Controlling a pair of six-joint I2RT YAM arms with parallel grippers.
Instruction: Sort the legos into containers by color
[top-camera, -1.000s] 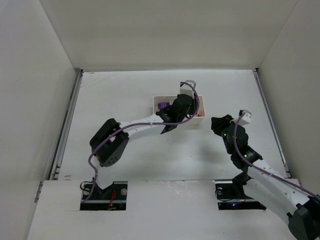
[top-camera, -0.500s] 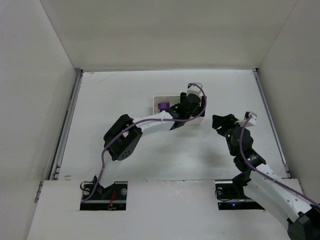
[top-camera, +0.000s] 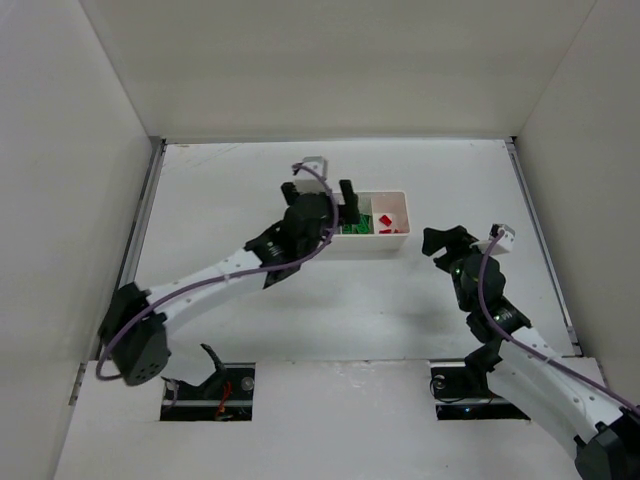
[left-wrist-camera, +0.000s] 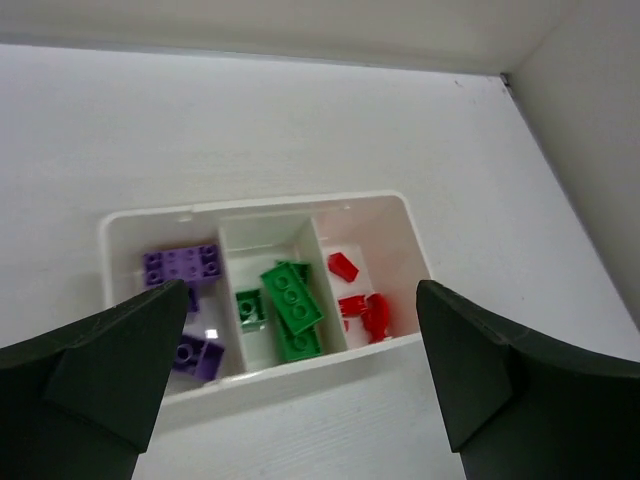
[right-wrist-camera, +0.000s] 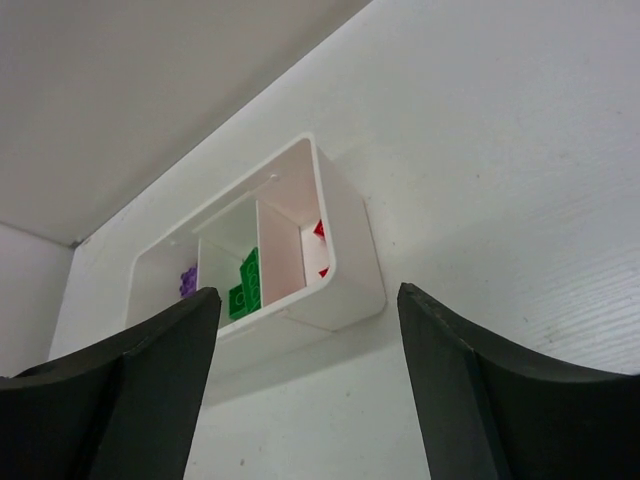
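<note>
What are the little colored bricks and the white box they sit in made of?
The purple bricks, green bricks and red bricks look like hard plastic: bright even color, moulded round studs on some, slight shine. The white tray seems plastic too, smooth and faintly glossy, with thin walls and rounded corners. Looks alone cannot prove it.

White counter, one tray on it.
The white tray, split into three compartments, sits flat on the counter toward the far middle, its long side facing the near edge.
</note>
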